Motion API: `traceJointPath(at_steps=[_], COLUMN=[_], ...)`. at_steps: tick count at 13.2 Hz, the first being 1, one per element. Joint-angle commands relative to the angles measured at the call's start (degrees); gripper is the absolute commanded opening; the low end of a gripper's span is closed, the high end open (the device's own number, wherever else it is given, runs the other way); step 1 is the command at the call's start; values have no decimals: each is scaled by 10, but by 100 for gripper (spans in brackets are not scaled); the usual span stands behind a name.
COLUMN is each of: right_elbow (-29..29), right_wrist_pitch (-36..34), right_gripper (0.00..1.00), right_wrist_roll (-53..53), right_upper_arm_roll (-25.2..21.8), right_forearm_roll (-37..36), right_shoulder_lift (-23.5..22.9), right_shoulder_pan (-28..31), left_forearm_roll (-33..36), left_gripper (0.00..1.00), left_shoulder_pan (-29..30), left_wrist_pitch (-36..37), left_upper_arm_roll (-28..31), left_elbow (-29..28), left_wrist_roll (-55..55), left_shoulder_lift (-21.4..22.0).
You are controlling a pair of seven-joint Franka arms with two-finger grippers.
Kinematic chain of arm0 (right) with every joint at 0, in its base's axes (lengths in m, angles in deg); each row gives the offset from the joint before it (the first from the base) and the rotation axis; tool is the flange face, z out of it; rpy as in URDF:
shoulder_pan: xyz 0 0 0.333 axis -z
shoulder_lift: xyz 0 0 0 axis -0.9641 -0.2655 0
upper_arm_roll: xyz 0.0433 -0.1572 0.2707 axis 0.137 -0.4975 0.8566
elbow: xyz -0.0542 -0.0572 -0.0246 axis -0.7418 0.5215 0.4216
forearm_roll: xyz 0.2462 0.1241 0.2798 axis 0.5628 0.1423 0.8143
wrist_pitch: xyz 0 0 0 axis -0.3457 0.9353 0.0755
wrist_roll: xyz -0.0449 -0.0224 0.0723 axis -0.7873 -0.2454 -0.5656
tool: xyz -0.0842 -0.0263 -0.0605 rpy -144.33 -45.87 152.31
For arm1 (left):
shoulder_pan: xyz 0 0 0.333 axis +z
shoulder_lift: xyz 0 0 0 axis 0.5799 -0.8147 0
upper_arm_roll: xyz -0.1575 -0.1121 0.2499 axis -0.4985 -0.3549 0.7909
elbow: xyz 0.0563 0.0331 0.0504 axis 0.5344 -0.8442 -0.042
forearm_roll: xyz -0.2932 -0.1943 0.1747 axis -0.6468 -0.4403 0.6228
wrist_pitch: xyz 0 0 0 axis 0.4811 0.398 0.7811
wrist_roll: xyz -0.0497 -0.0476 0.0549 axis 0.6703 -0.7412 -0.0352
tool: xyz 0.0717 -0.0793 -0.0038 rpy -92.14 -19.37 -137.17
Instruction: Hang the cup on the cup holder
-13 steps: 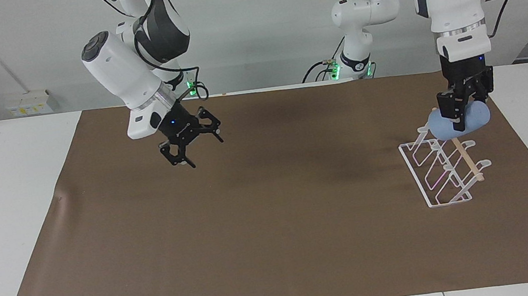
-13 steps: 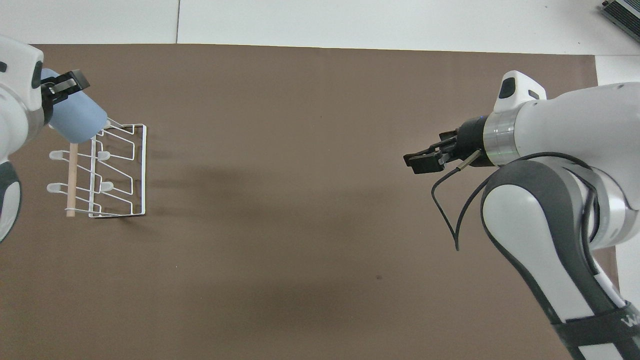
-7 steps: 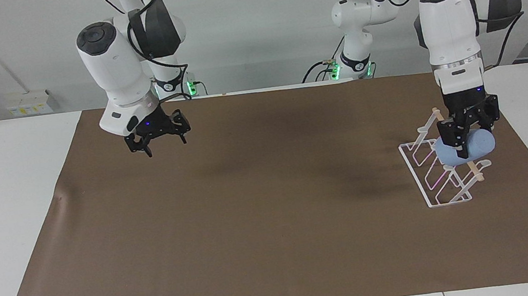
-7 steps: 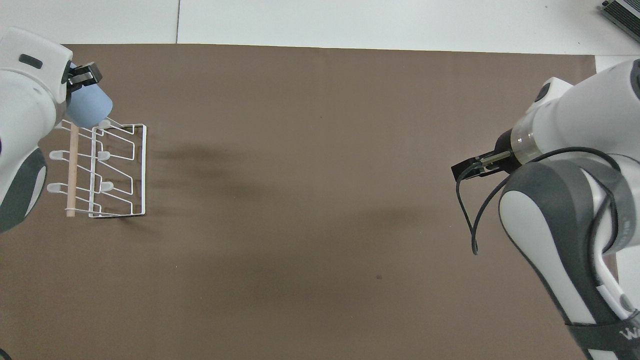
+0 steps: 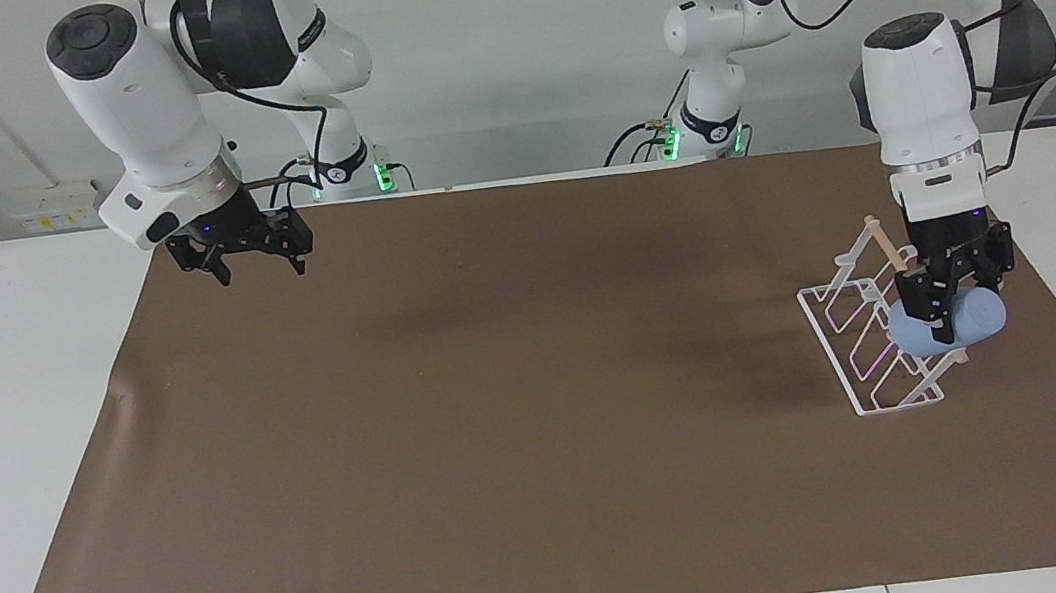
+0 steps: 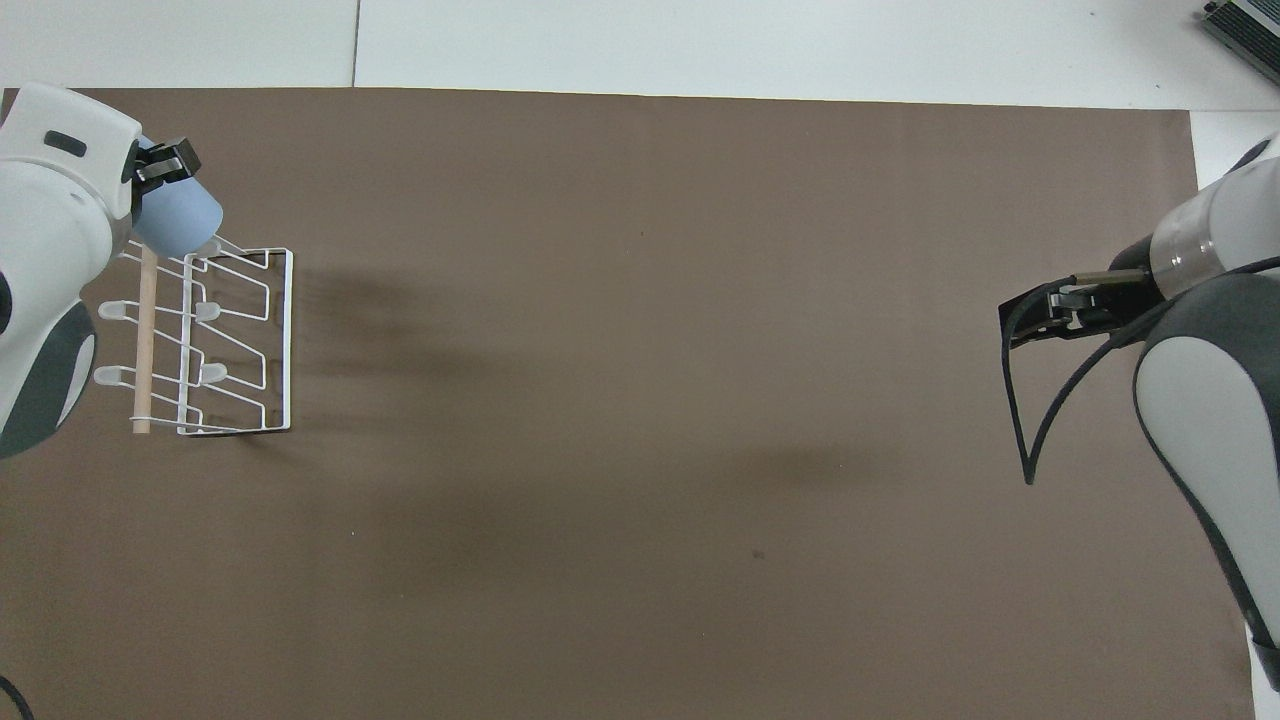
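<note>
The light-blue cup [image 5: 974, 318] [image 6: 178, 222] lies tilted on its side in my left gripper [image 5: 955, 310] [image 6: 155, 180], which is shut on it. The cup hangs low over the end of the white wire cup holder [image 5: 859, 351] [image 6: 240, 340] that is farther from the robots, by the end of the wooden dowel [image 6: 144, 340]. Its wide end points at the last prong. Whether the prong is inside the cup I cannot tell. My right gripper [image 5: 257, 267] [image 6: 1032, 318] is open and holds nothing, raised over the brown mat at the right arm's end of the table.
A brown mat [image 5: 503, 420] covers most of the white table [image 5: 17, 400]. The cup holder stands near the mat's edge at the left arm's end. A black cable [image 6: 1015, 420] loops down from the right wrist.
The left gripper carried the cup down and along the rack, away from the robots. The right arm drew back and up toward its own end of the table.
</note>
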Motion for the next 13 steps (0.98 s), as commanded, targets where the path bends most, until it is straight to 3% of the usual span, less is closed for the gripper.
traceJointPath(at_steps=[1, 13], right_elbow=[21, -5], right_wrist_pitch=[-6, 23], right_gripper=[100, 100], right_wrist_roll=[42, 44], right_upper_arm_roll=[6, -9], right_forearm_roll=[-14, -2], right_shoulder_lift=[-16, -8], right_shoulder_pan=[1, 1], left_forearm_roll=[15, 37], left_gripper=[0, 0], left_shoulder_pan=[5, 25], left_wrist_pitch=[-29, -90], left_upper_arm_roll=[-2, 0], left_elbow=[-17, -84], left_wrist_roll=[-16, -20], left_shoulder_lift=[0, 6])
